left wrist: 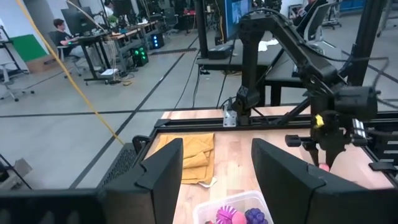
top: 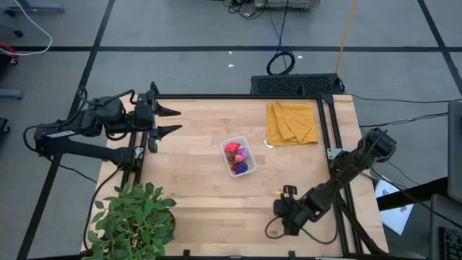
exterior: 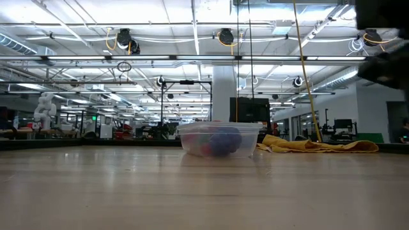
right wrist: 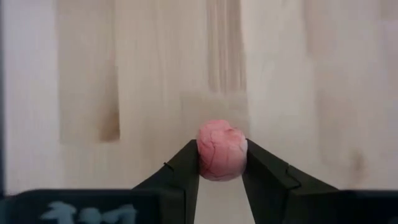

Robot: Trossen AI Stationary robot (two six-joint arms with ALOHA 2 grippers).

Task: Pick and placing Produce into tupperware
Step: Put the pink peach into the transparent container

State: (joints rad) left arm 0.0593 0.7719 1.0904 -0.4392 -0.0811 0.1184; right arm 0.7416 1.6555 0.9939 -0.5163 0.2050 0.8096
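Observation:
The clear tupperware (top: 239,156) stands mid-table on its base and holds red, pink and purple produce (top: 237,159); it also shows in the low view (exterior: 219,139). My right gripper (top: 284,193) hangs over the table's near right part, shut on a small round pink piece (right wrist: 221,150), which is seen farther off in the left wrist view (left wrist: 323,167). My left gripper (top: 173,121) waits open above the table's left edge, pointing nearly level toward the tupperware (left wrist: 236,214). My right gripper pinches the pink piece by its two opposite sides (right wrist: 202,155) between the free ends of its two fingers (right wrist: 180,174). The fingers come steeply from above, slanting down. The piece is lifted clear of the table.
A folded mustard-yellow cloth (top: 291,121) lies at the table's far right. A green leafy potted plant (top: 133,220) stands at the near left corner. Bare wood lies between the tupperware and my right gripper. Dark rails (top: 238,96) frame the table.

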